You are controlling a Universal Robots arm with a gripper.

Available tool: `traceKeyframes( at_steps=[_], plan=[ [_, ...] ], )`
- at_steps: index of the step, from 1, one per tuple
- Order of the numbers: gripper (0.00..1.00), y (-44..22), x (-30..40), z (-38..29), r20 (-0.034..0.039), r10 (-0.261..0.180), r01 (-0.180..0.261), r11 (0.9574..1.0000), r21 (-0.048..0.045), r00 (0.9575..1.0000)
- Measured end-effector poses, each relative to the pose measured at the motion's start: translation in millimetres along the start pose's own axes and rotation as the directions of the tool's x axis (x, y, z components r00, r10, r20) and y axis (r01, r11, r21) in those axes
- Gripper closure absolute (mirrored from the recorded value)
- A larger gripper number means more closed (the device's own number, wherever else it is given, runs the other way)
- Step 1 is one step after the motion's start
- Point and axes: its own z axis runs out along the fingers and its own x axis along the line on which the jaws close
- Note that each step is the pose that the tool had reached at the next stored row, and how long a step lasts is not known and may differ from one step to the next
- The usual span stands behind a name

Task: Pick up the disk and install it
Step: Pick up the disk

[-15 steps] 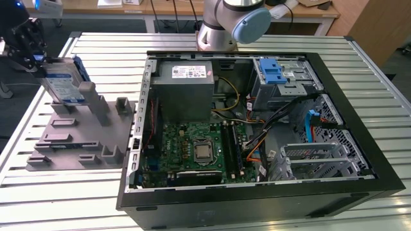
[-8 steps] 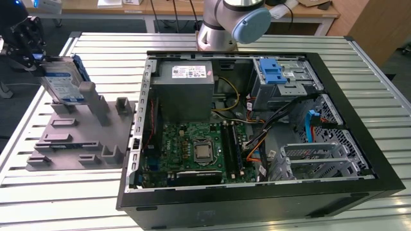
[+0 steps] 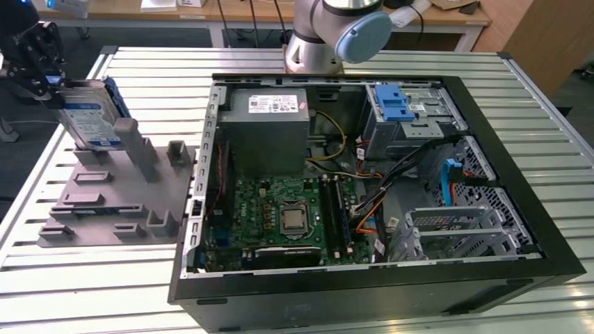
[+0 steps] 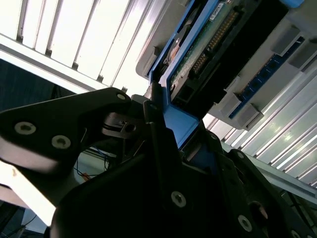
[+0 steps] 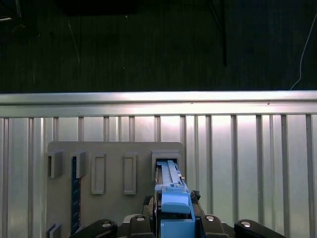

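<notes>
Nearby: disk (image 3: 91,120), grey rack (image 3: 102,202), open case (image 3: 371,296).

Arm (image 3: 318,42) stretched out, fingers (image 4: 158,144) clamped on disk (image 3: 91,120)

The disk (image 3: 91,120) is showing silver with a white-and-blue label and blue edge rails, the gripper (image 3: 55,87) black. The fixture (image 3: 102,202) is presenting plain grey, the table (image 3: 390,62) pale silver in a slatted stripe pattern. The case (image 3: 371,306) is showing black, its motherboard (image 3: 278,216) green.
</notes>
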Motion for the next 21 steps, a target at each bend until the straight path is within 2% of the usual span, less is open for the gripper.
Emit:
traceKeyframes(
  at_steps=[4, 21],
  plan=[
    [0.64, 0.0, 0.0, -3.2, 0.0000, 0.000, 0.000, 1.0000, 0.0000, 1.0000],
    [0.64, 0.1, -0.1, -9.3, 0.0000, 0.000, 0.000, 1.0000, 0.0000, 1.0000]
  ],
)
